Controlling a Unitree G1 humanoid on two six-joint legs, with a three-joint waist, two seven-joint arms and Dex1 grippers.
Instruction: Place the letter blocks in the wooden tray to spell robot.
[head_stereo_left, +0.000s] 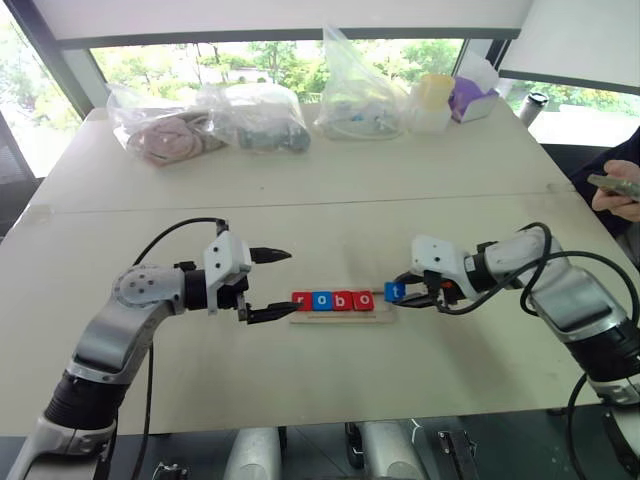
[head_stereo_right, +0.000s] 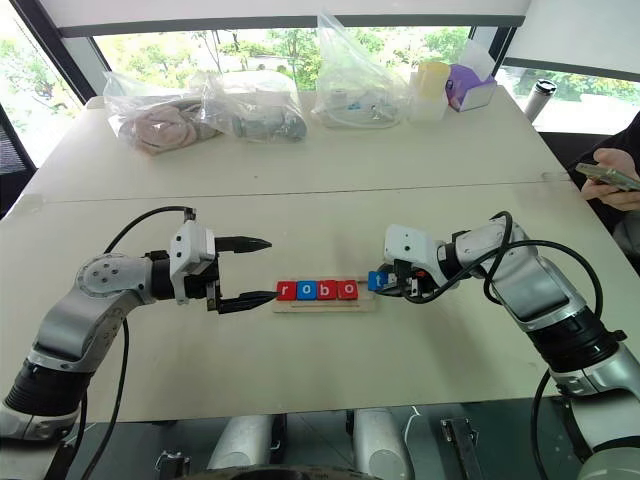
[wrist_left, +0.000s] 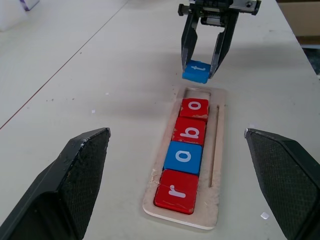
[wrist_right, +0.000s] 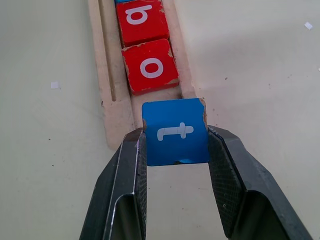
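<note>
**Last block: t held at the tray's open end**

The blue t block (wrist_right: 175, 132) is clamped between the right gripper (wrist_left: 202, 65) fingers, held just off the right end of the wooden tray (wrist_left: 216, 165); whether it is clear of the table cannot be told for sure. The left gripper (head_stereo_left: 268, 285) hangs released, jaws spread wide, at the tray's left end, touching nothing as far as can be seen.

Step in hand: seating the t in the one free cell beside the last o (wrist_left: 194, 107).
- The block should be squared to the slot walls before lowering; it looks slightly skewed in the left wrist view.
- It should be brought down from above, not slid in, so the o is not shoved along.
- The letter's orientation should be matched to the row before release.
- Release only once it is flat in the slot.

Count:
- Letter blocks: five. Four seated (red r (wrist_left: 176, 190), blue o (wrist_left: 183, 156), red b (wrist_left: 190, 131), red o), one blue t in the grip.
- Trays: one.
- Free cells: one.
</note>
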